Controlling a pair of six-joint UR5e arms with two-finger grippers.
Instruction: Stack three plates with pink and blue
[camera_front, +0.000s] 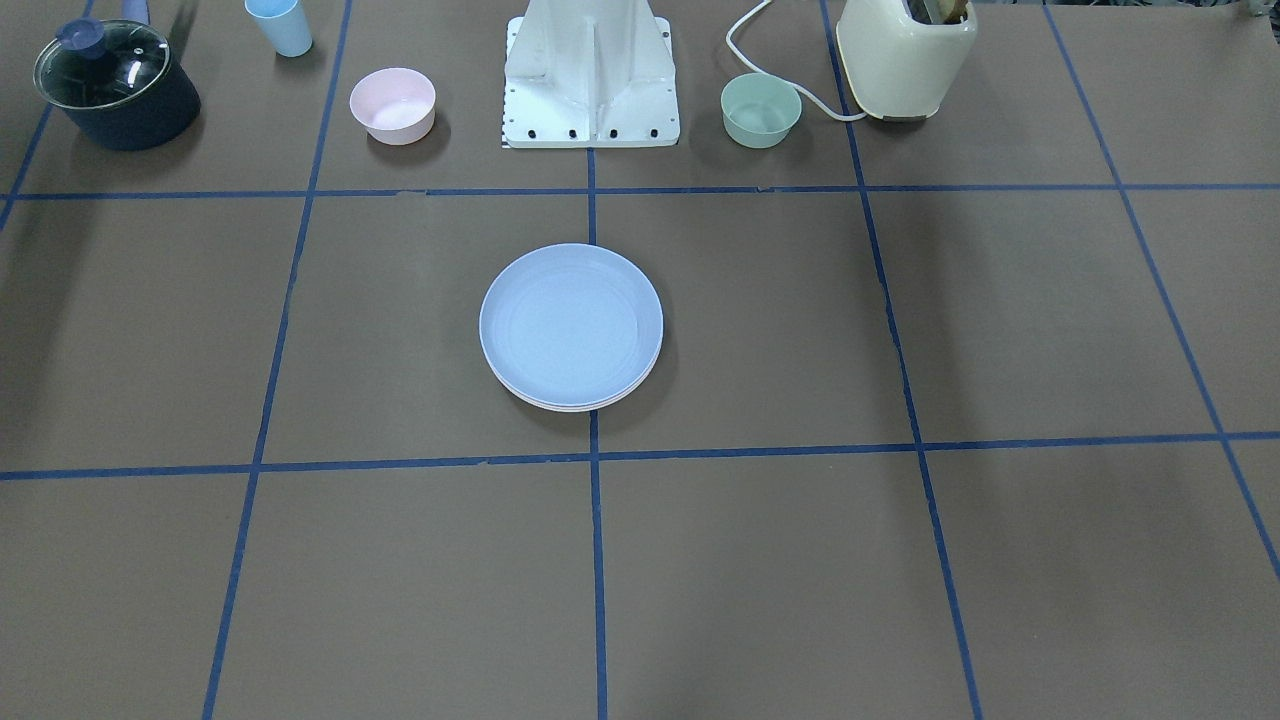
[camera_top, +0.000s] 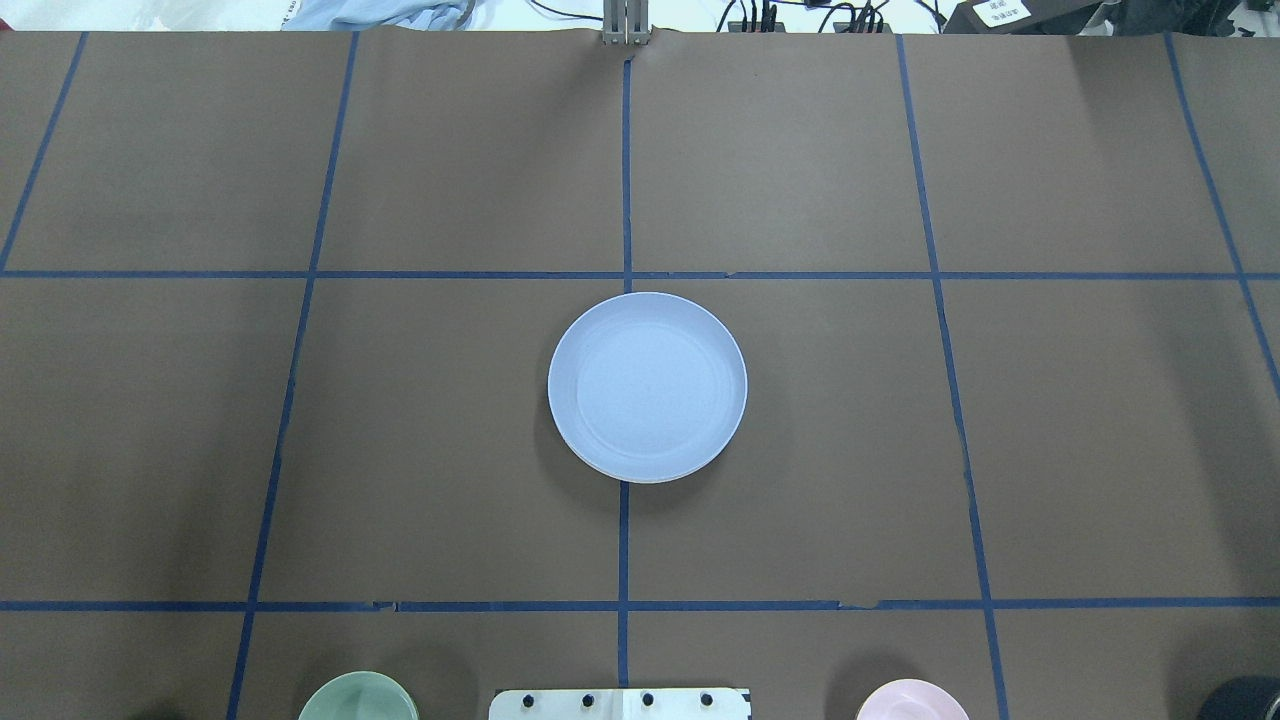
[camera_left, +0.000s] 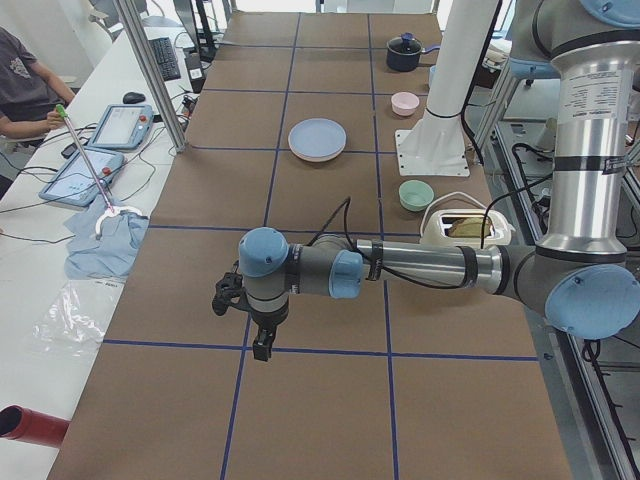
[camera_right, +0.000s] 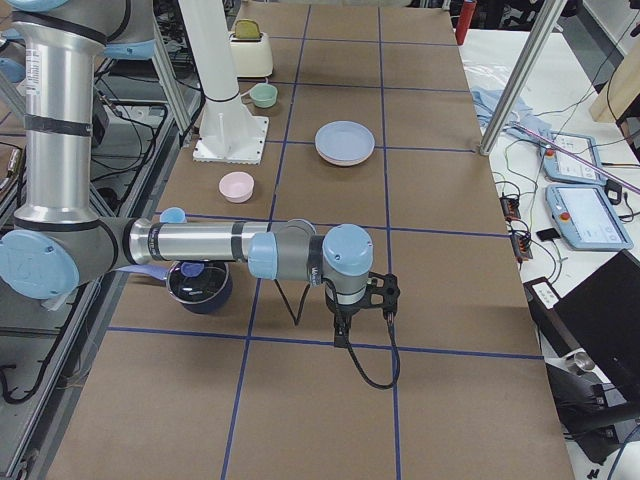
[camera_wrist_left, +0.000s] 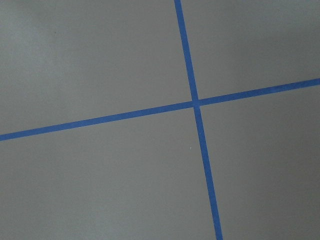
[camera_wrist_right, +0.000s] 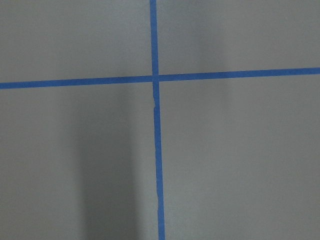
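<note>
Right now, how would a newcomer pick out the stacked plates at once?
Start at the white robot base. Follow the centre tape line outward to the stack topped by the light blue plate, a pink rim peeking beneath. Unlike the pink bowl and green bowl beside the base, it is wide, flat and sits alone mid-table.

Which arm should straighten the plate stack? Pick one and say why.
Right, marginally. The plate stack straddles the centre tape line but sits slightly toward the robot's right half. The left arm and right arm are both out at opposite ends, far from it, so the edge is small.
</note>
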